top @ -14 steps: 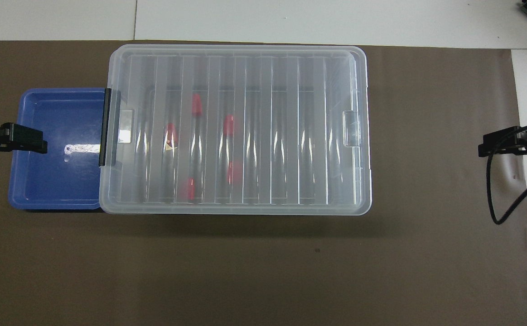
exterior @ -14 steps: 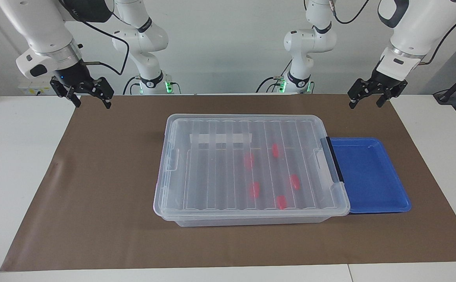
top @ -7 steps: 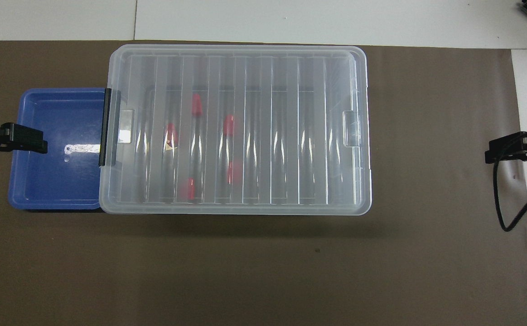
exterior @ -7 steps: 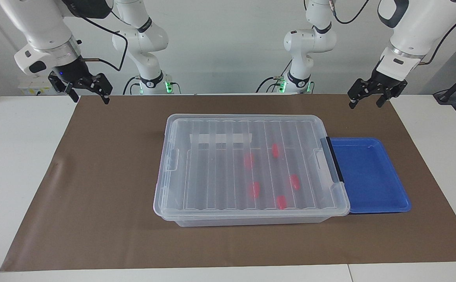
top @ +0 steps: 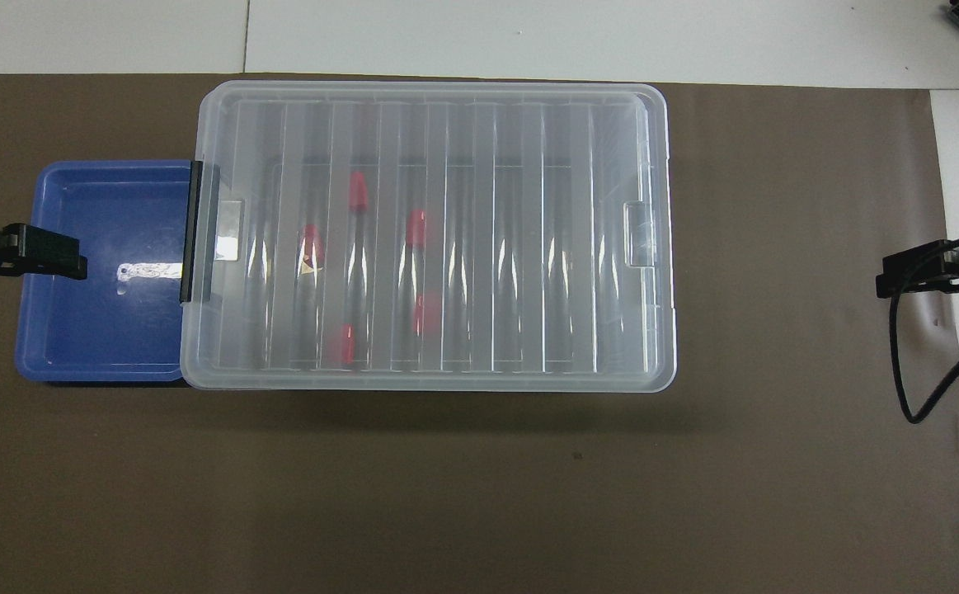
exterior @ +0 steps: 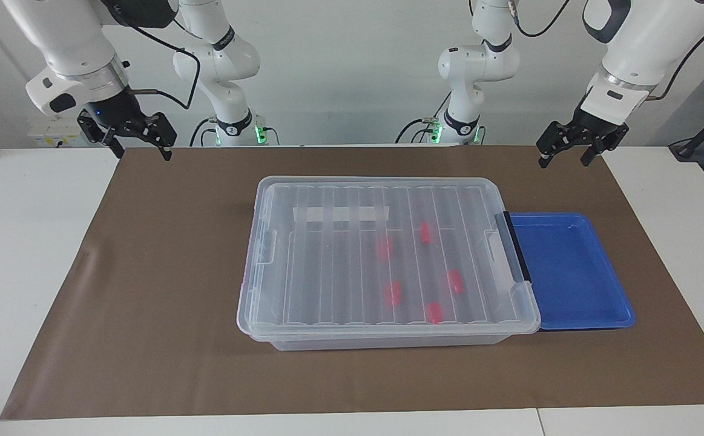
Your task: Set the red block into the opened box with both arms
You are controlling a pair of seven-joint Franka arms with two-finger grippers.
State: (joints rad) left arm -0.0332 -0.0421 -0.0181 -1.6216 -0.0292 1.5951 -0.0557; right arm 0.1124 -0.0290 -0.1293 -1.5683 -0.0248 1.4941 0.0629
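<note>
The clear box (exterior: 327, 272) (top: 528, 247) stands mid-table with its ribbed lid lying closed on it. Several red blocks show blurred through the lid, toward the left arm's end; one red block (exterior: 425, 232) (top: 357, 191) lies nearest the robots. My left gripper (exterior: 565, 158) hangs open and holds nothing, in the air over the blue tray at the left arm's end. My right gripper (exterior: 141, 150) also hangs open and holds nothing, over the mat's side edge at the right arm's end. Neither gripper touches the box.
A blue tray (exterior: 575, 272) (top: 100, 313) with nothing in it sits against the box's end with the black handle (exterior: 516, 245), partly tucked under it. A brown mat (exterior: 164, 290) covers the white table. A black cable (top: 908, 371) dangles from the right gripper.
My right gripper has risen a little and shifted slightly. The left gripper, the box, the blocks and the tray have not moved.
</note>
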